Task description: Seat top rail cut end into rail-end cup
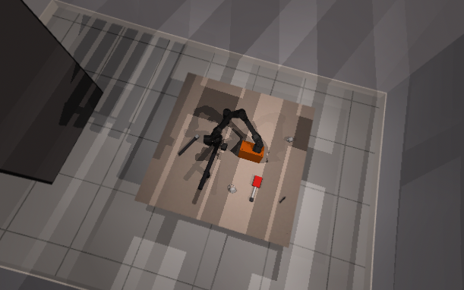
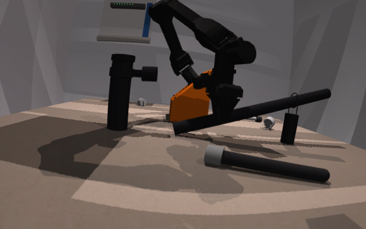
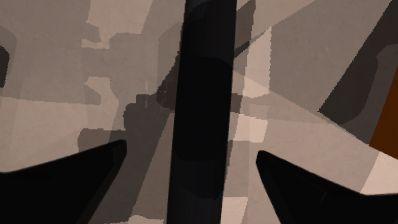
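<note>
The big black post [image 2: 118, 96] stands at the left of the table. Its brace band sits up near the post cap, and the rail-end cup [image 2: 150, 74] sticks out to the right, empty. The black top rail [image 2: 267, 105] [image 1: 209, 167] [image 3: 205, 100] slants through the loop cap on the short post [image 2: 289, 127]. Its low cut end [image 2: 178, 127] rests on the table, below and to the right of the cup. My gripper [image 2: 225, 116] [image 1: 214, 141] [image 3: 193, 152] is open. It straddles the rail near its lower half, one finger on each side, with gaps showing in the wrist view.
A loose black rod [image 2: 273, 166] [image 1: 187, 146] with a grey end lies in front of the rail. The arm's orange base block [image 2: 189, 103] [image 1: 251, 152] stands behind it. A red-headed tool [image 1: 256, 183] and small grey fittings [image 1: 232, 188] [image 2: 269, 122] lie on the table.
</note>
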You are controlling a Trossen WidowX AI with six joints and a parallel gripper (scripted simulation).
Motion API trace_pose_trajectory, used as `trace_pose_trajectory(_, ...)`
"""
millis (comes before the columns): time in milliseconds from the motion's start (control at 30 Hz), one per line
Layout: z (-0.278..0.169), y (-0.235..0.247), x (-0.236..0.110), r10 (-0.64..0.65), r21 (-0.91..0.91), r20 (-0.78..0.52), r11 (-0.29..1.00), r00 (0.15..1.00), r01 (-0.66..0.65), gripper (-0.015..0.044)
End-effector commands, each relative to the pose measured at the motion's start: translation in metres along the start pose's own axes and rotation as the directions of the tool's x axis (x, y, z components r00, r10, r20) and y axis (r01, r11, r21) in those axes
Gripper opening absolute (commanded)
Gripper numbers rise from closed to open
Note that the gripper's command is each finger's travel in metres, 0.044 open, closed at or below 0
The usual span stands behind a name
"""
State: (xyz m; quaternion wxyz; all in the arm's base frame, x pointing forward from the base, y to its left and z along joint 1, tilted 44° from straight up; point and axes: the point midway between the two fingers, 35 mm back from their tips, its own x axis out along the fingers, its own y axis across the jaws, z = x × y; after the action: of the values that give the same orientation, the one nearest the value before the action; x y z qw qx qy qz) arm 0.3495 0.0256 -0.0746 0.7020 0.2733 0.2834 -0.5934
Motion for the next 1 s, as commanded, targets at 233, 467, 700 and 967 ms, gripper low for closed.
trace_pose_trajectory(233,0.001,-0.004,0.019,-0.011,-0.006,0.009,1.000,1.000,0.011,0.0440)
trace_pose_trajectory(467,0.001,-0.004,0.020,-0.011,-0.006,0.009,1.000,1.000,0.011,0.0309)
trace_pose_trajectory(700,0.001,-0.004,0.020,-0.011,-0.006,0.009,1.000,1.000,0.011,0.0145)
trace_pose_trajectory(967,0.000,-0.004,0.015,-0.011,-0.006,0.009,1.000,1.000,0.011,0.0013)
